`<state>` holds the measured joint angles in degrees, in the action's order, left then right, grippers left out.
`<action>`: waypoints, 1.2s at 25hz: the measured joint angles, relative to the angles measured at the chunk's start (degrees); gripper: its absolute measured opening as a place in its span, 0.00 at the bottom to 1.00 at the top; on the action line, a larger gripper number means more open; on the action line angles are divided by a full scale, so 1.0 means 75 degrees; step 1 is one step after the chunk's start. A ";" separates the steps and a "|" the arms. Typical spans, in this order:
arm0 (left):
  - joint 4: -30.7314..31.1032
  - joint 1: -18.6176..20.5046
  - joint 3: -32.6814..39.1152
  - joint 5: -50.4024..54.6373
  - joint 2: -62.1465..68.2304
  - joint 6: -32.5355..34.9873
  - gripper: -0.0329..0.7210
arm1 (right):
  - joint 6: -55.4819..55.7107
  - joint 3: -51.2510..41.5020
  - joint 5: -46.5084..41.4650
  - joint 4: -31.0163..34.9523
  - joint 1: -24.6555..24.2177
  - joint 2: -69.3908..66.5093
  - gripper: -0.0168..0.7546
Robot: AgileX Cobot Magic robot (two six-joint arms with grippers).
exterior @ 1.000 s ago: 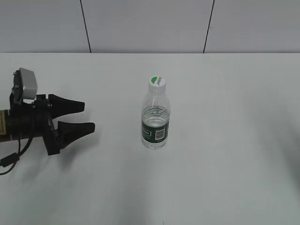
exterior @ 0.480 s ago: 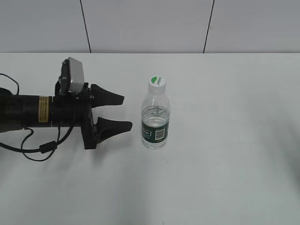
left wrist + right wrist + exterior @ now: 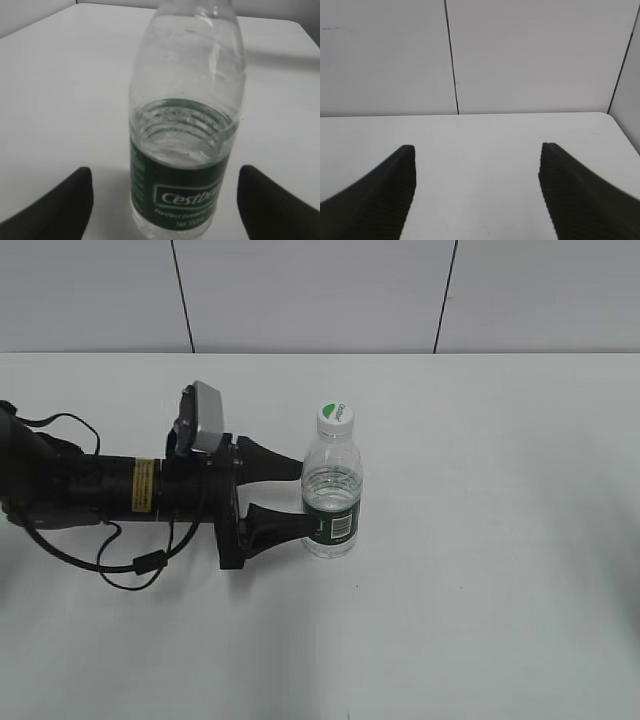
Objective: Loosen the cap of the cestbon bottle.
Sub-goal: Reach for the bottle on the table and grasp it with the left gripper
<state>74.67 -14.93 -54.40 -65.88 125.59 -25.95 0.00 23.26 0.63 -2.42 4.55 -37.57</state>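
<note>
The cestbon bottle stands upright on the white table, clear with a dark green label band and some water inside. Its white cap with a green patch is on top. My left gripper is open, its black fingertips level with the label, one on each side of the bottle's left flank. In the left wrist view the bottle fills the middle between the two open fingers, with gaps on both sides; the cap is cut off at the top. My right gripper is open and empty over bare table; it is out of the exterior view.
The white table runs back to a grey panelled wall. The left arm's black cable loops on the table beside the arm. The table's far edge and right corner show in the right wrist view.
My left arm has moved right across the table, from the far left to the bottle; its open fingers now flank the bottle's label. The bottle has not moved.
</note>
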 joint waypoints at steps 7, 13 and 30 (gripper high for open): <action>-0.0078 -0.0401 -0.0492 -0.0029 0.0495 -0.0045 0.75 | 0.0000 0.0000 0.0000 0.0000 0.0000 0.0000 0.79; -0.0494 -0.0564 -0.0559 0.0023 0.0602 -0.0053 0.75 | 0.0000 0.0000 -0.0006 0.0000 0.0000 0.0000 0.79; -0.0573 -0.0589 -0.0559 0.0096 0.0602 -0.0053 0.54 | 0.0000 0.2205 -0.3119 0.0064 0.0000 -0.1384 0.79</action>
<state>70.38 -19.35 -58.60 -65.15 130.10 -26.35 0.00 39.79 -22.76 -1.95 4.55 -47.95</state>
